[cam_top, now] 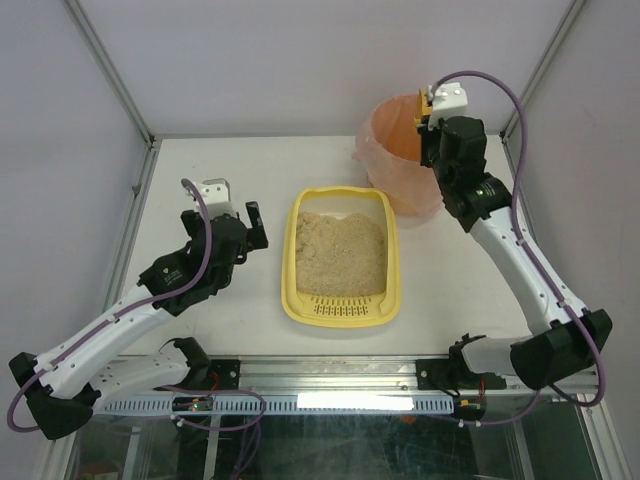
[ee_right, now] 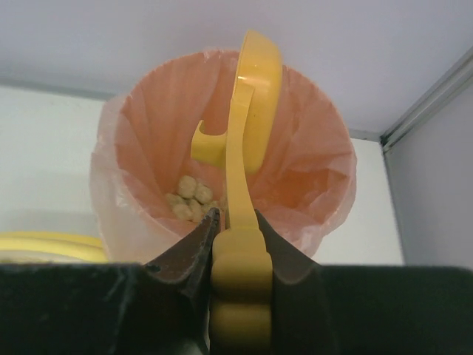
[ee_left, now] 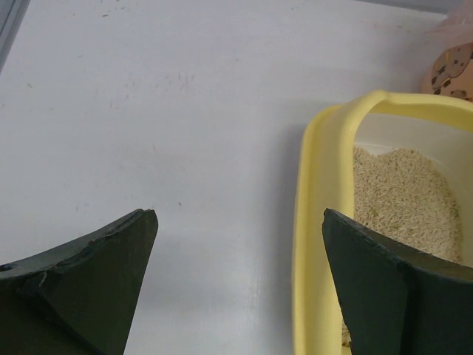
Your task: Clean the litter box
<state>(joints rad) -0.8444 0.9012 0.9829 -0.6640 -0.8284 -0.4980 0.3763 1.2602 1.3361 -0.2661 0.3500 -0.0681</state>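
– In the middle of the overhead view, what lies on the table [cam_top: 200,170]?

– The litter box [cam_top: 396,270], pale yellow, long side running up and down the frame. Its slotted end is toward the bottom edge, and beige litter [cam_top: 340,250] fills the rest.

– Where is the left claw [cam_top: 228,215] in relation to it?

– Just left of the box, level with its upper half, not touching it. Its fingers are spread wide with nothing between them.

– Does its own camera agree?

– Yes. There the left claw [ee_left: 238,222] shows one dark finger [ee_left: 96,274] at lower left over the bare table [ee_left: 148,111]. The other sits at lower right in front of the box's rim [ee_left: 307,222]. The box fills the right side of that frame; I cannot tell whether that finger touches it.

– And the right claw [cam_top: 432,115]?

– At the upper right of the overhead view, well apart from the box, above the round bin [cam_top: 400,190] with its pink-orange bag. The bin stands just beyond the box's upper right corner.

– What is it gripping?

– In its own camera the right claw [ee_right: 236,222] is pinched tight on the handle of a yellow scoop [ee_right: 255,96], which stands on edge over the bin's [ee_right: 148,126] mouth. Pale clumps [ee_right: 188,196] lie at the bottom of the bag. A sliver of the litter box [ee_right: 44,244] shows at lower left.
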